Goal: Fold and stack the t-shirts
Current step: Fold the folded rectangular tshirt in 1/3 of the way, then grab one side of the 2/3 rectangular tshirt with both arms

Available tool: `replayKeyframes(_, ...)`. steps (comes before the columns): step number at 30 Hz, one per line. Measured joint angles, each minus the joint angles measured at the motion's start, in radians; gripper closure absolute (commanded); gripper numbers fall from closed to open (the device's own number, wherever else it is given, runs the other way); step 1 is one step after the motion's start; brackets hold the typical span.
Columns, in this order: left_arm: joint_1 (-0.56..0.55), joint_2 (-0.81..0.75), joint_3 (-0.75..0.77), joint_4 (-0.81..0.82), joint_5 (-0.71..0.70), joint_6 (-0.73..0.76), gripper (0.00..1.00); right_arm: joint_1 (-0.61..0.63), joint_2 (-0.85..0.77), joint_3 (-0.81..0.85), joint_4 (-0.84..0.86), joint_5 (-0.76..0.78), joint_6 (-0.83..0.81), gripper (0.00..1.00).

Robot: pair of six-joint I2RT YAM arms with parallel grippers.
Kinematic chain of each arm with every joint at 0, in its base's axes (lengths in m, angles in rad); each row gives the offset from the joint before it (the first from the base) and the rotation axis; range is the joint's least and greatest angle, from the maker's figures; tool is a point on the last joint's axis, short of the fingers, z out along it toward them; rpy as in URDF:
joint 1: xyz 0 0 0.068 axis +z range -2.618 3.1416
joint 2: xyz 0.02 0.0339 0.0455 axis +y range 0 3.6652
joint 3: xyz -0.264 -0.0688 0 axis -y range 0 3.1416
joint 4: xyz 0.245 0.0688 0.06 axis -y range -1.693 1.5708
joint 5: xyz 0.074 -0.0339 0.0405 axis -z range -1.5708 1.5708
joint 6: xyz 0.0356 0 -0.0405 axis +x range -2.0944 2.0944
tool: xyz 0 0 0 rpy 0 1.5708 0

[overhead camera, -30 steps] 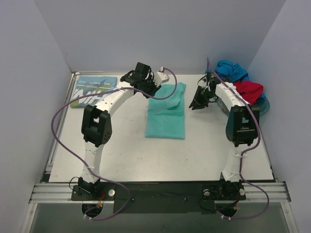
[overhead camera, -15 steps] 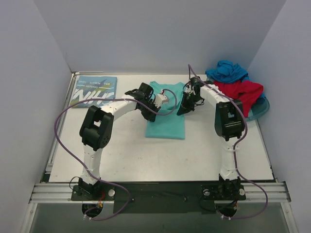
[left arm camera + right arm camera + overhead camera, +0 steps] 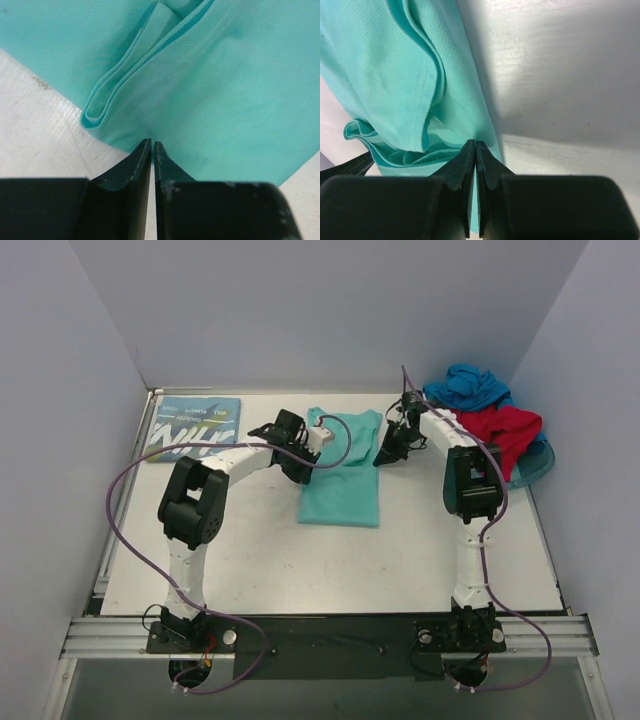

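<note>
The mint-green shirt (image 3: 342,485) lies folded into a long rectangle at the table's middle. My left gripper (image 3: 300,455) is shut with its tips on the shirt's left edge (image 3: 210,100), next to a layered fold. My right gripper (image 3: 385,455) is shut on the shirt's right edge (image 3: 395,75), with green cloth showing between its fingers. The blue-teal lettered shirt (image 3: 193,426) lies folded flat at the far left. The red shirt (image 3: 503,428) and the bright blue shirt (image 3: 470,386) lie heaped at the far right.
A translucent blue tray (image 3: 538,462) sits under the red and blue heap in the far right corner. Grey walls close off the left, back and right. The metal rail with both arm bases runs along the near edge.
Over the last second both grippers came down from the far end onto the green shirt's sides. Since half a second ago each moved slightly outward. The red shirt has come into fuller view.
</note>
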Motion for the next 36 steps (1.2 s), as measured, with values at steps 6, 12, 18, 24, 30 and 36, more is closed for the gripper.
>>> replayKeyframes(6, -0.005, -0.102, 0.006, -0.084, 0.006, 0.181, 0.69, -0.003, -0.174, -0.098, -0.031, 0.1, -0.054, 0.57)
replayKeyframes(12, -0.071, -0.308, -0.144, -0.154, 0.04, 0.526, 0.53, 0.042, -0.482, -0.372, -0.047, 0.167, -0.078, 0.44)
replayKeyframes(18, -0.152, -0.34, -0.35, -0.151, 0.031, 0.711, 0.45, 0.155, -0.495, -0.602, -0.003, 0.153, -0.03, 0.44)
replayKeyframes(24, -0.19, -0.335, -0.394, -0.098, 0.008, 0.769, 0.45, 0.162, -0.487, -0.695, 0.039, 0.134, 0.008, 0.48)
replayKeyframes(30, -0.214, -0.338, -0.47, -0.009, -0.053, 0.781, 0.47, 0.159, -0.489, -0.74, 0.09, 0.108, 0.04, 0.53)
replayKeyframes(36, -0.238, -0.334, -0.475, 0.087, -0.121, 0.789, 0.75, 0.156, -0.471, -0.743, 0.144, 0.071, 0.065, 0.93)
